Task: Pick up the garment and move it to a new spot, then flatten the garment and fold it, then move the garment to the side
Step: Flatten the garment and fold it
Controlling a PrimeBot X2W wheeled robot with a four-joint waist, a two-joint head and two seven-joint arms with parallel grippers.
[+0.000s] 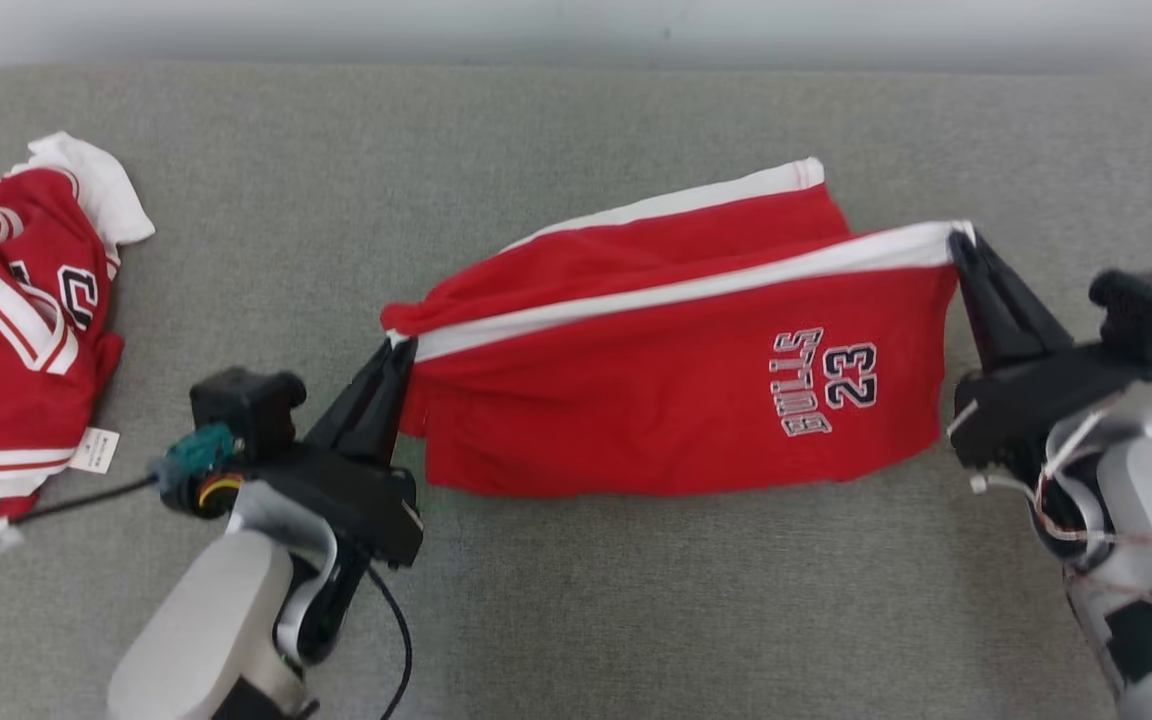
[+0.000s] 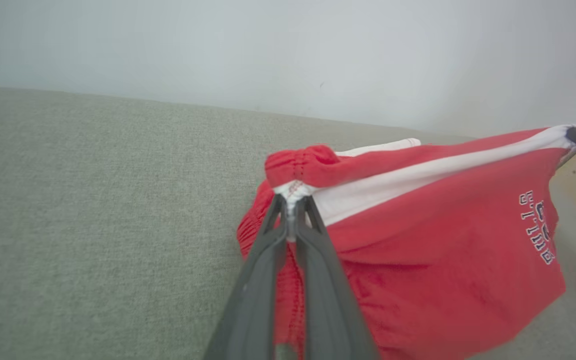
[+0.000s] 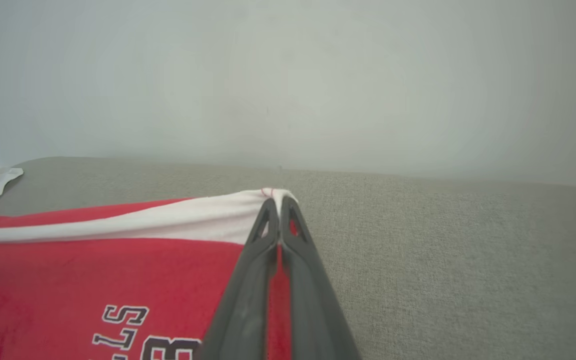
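We hold the shorts stretched over the middle of the cushion, with our left gripper pinching the corner at their left end, nearer to us, and our right gripper pinching the corner at their right end, farther back. Well apart to the left, a heap of other clothes lies on the same cushion, and a wall stands behind it all.

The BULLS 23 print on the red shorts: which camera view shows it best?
The head view: the whole print on the red shorts is there, sharp enough to read. In the left wrist view the letters show small, near the right edge. The right wrist view cuts the print off at its bottom edge.
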